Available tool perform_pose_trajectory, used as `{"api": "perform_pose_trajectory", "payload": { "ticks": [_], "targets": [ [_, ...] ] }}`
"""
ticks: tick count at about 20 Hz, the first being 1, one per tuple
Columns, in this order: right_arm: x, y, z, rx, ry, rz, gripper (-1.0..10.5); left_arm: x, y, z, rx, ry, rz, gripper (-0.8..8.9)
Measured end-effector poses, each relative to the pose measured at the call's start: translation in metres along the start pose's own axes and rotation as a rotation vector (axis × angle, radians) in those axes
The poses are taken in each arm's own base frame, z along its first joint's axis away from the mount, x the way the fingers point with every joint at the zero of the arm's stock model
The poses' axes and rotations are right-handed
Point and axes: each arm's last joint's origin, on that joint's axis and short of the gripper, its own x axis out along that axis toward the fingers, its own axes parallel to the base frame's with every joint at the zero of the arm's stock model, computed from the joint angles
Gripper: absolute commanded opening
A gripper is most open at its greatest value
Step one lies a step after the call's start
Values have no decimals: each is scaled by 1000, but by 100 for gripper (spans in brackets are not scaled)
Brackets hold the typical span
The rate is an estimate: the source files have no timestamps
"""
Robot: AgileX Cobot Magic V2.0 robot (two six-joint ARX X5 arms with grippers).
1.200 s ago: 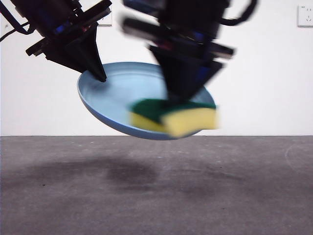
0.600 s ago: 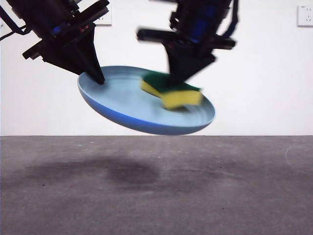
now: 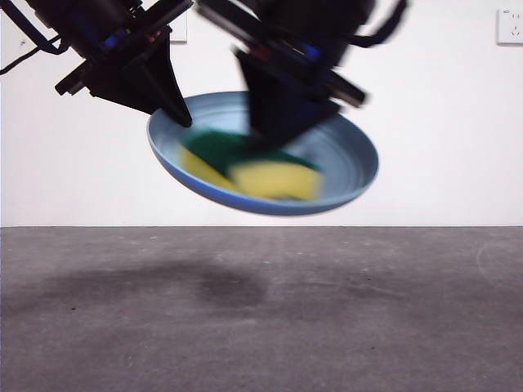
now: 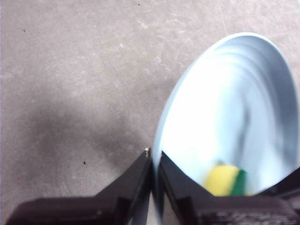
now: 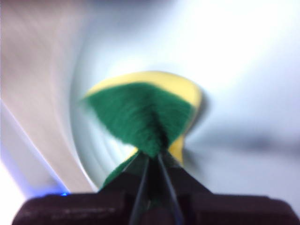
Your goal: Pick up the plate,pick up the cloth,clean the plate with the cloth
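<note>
Item: my left gripper (image 4: pixel 154 161), jaws drawn nearly together and pinching the rim of the plate (image 4: pixel 234 108), one jaw on the inner face and one on the underside; in the front view this gripper (image 3: pixel 181 118) grips the plate's (image 3: pixel 343 155) upper left edge. Item: my right gripper (image 5: pixel 153 157), jaws clenched almost to touching, squeezing the cloth (image 5: pixel 140 115) so that its green scouring layer puckers into a crease at the tips, the yellow foam showing behind; in the front view this gripper (image 3: pixel 274 139) comes down from above into the middle of the plate, with the cloth (image 3: pixel 253 167) pressed against the inner surface, blurred. Location: the plate hangs in the air, well clear of the grey table (image 3: pixel 261 318), tilted with its open face toward the front camera and its left rim higher; a dark shadow lies on the table below. Count: one plate, one cloth, two grippers, each with two black jaws. Wall: one white socket plate (image 3: pixel 510 26) at the upper right. Change from half a second earlier: the plate sits slightly further right and its face is turned more toward the camera; the cloth has moved from the plate's right-centre to the left-centre and lower part of the bowl; my left gripper keeps its hold at the same rim
</note>
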Motion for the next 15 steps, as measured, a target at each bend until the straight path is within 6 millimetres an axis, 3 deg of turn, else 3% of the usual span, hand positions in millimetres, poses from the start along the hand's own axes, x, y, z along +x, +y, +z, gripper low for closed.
{"api": "perform_pose_trajectory", "payload": {
  "ticks": [2,5,8,15],
  "targets": [
    [-1,-9,-9,-5,81,-234,-12,0,0,0,-2,4,8,-8],
    [-8,-25,0,30,-25,-505,-12,0,0,-3,-27,37,-13,-8],
    [-18,-29,13,75,-183,-491,-12,0,-1,-4,-44,43,-42,-8],
    [-33,-21,42,67,-513,-179,-12,-1,1,-3,-15,40,14,-8]
  ]
}}
